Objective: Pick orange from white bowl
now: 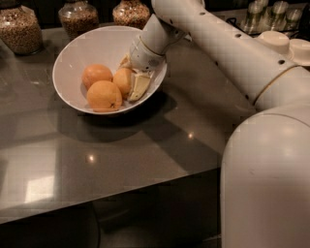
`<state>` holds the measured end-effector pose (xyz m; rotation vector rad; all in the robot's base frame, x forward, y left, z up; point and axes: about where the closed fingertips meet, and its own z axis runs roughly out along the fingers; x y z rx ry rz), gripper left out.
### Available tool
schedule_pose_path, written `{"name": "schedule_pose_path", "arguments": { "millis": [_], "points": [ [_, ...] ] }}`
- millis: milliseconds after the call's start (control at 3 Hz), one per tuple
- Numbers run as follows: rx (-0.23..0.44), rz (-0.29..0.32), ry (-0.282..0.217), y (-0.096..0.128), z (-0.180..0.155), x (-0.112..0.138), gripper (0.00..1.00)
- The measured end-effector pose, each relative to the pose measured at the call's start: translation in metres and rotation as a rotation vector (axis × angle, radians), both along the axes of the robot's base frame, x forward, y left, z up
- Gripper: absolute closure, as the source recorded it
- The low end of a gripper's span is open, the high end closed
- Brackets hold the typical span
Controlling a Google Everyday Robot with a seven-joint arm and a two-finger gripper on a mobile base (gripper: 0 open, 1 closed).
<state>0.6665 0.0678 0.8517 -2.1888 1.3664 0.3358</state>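
Observation:
The white bowl [72, 51] stands on the dark counter at the upper left and holds three oranges. The paler orange [121, 80] lies at the right of the bowl. The largest one with a dark stem dot [103, 96] is in front, and a deeper-orange one [95, 74] is at the left. My gripper [127, 80] reaches down into the bowl from the right. One finger [138, 86] lies against the paler orange's right side and the other is behind it, and the gripper is closing on that orange, which rests low in the bowl.
Three glass jars of grain [19, 29] [77, 17] [131, 12] stand along the back edge. Metal items [261, 14] and small white dishes [286, 43] are at the back right. My arm crosses the counter's right side. The counter's front edge [121, 186] runs below.

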Motion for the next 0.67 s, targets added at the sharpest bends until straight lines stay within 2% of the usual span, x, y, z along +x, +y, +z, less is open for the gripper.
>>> {"name": "schedule_pose_path", "arguments": {
  "millis": [333, 667],
  "points": [
    [0.011, 0.006, -0.028, -0.001, 0.016, 0.002, 0.93],
    [0.028, 0.002, -0.049, -0.008, 0.044, 0.002, 1.00]
  ]
}}
